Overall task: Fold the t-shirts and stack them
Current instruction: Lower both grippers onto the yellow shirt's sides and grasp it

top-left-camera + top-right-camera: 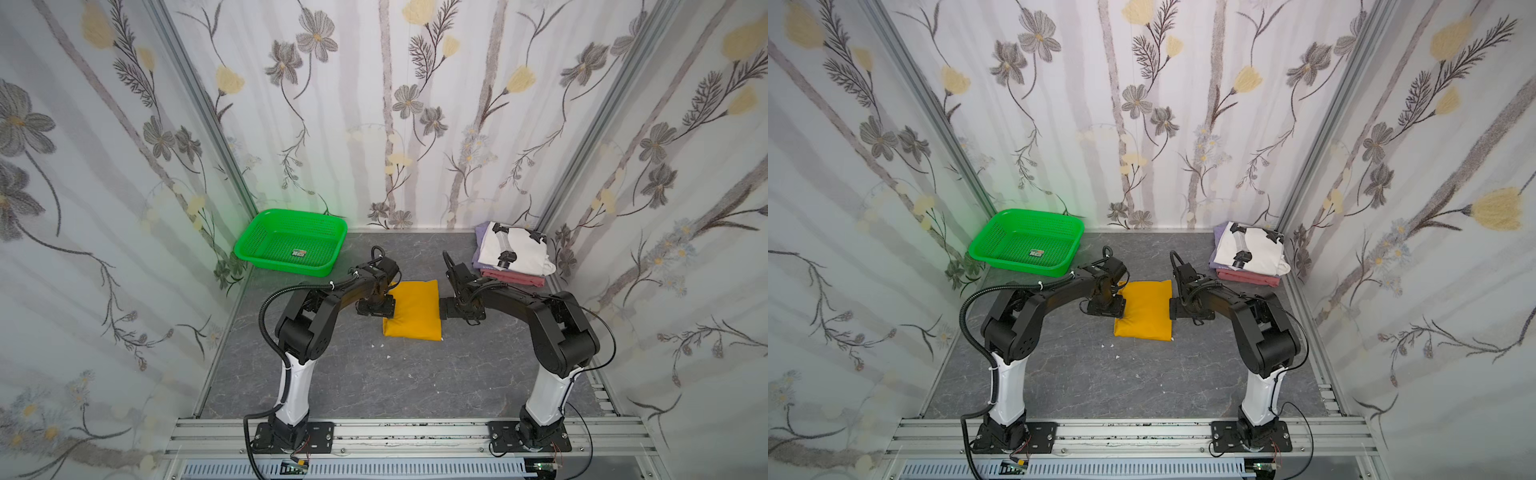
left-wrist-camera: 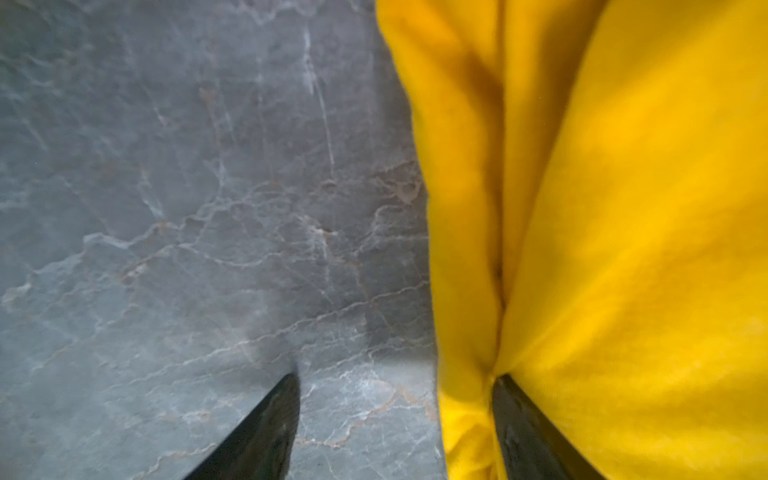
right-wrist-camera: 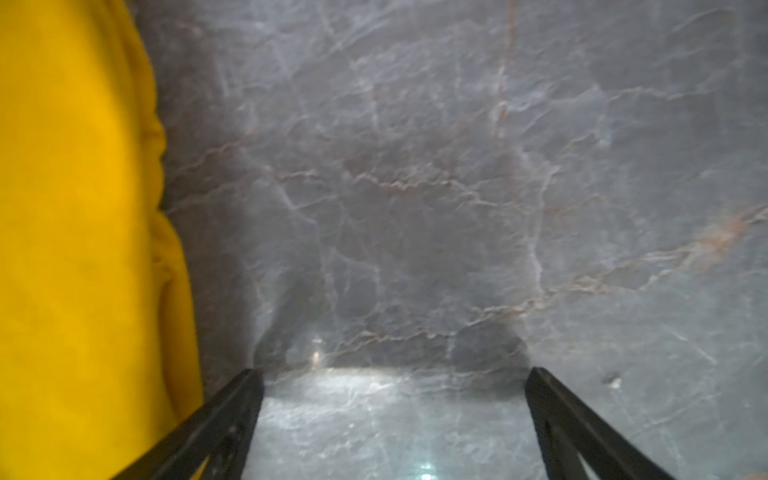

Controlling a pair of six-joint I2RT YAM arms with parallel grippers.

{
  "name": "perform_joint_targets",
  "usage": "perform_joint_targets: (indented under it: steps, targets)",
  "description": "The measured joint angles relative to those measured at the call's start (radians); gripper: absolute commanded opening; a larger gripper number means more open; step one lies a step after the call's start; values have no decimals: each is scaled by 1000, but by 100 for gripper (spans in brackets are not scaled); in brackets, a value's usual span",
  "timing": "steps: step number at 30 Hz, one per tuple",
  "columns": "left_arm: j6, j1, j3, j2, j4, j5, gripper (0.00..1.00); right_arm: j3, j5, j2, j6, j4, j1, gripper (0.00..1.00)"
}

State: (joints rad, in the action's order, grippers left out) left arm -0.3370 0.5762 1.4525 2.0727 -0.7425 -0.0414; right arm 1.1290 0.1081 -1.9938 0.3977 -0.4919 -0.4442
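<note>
Bimanual station seen from above, with 12 o'clock at the far wall. A folded mustard-yellow t-shirt lies flat as a rectangular packet near the middle of the grey marble-patterned table, its long sides running from 12 to 6 o'clock. The left pincer is low at the packet's 9 o'clock edge. In the left wrist view this pincer has its jaws parted: one fingertip is over bare table, and the other is pressed into a crease of the yellow cloth, so that the rolled border of the shirt lies between the two fingers without being clamped. The right pincer is low at the packet's 3 o'clock edge. The right wrist view shows it spread wide with both fingers over bare table, the yellow cloth lying just beside one finger — whether they touch cannot be told. At about 2 o'clock from the yellow packet, in the far right corner of the table, three folded shirts form a stack: a white t-shirt with black printed figures on top, a lavender t-shirt showing beneath it at the 9 o'clock side, and a salmon-pink t-shirt at the bottom, its edge showing at 6 o'clock. The stack is well apart from both pincers. At about 10 o'clock, in the far left corner, there is a green perforated basket — a small printed label lies on its floor.
</note>
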Motion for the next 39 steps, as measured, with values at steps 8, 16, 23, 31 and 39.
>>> perform_joint_targets:
  steps: [8, 16, 23, 31, 39]
  targets:
    - [-3, -7, -24, -7, 26, -2, 74, -129, -324, 166, 2, 142, 63, 100]
    - [-3, -11, -26, -9, 36, -12, 74, -174, -669, 65, 61, 361, 76, 100]
    - [-3, -16, -32, -13, 39, -19, 74, -158, -827, -34, 147, 554, 64, 100]
    - [-3, -17, -43, -18, 55, -24, 74, -110, -850, -116, 220, 674, 5, 100]
    - [-3, -17, -53, -22, 67, -26, 74, -60, -796, -157, 264, 689, -53, 86]
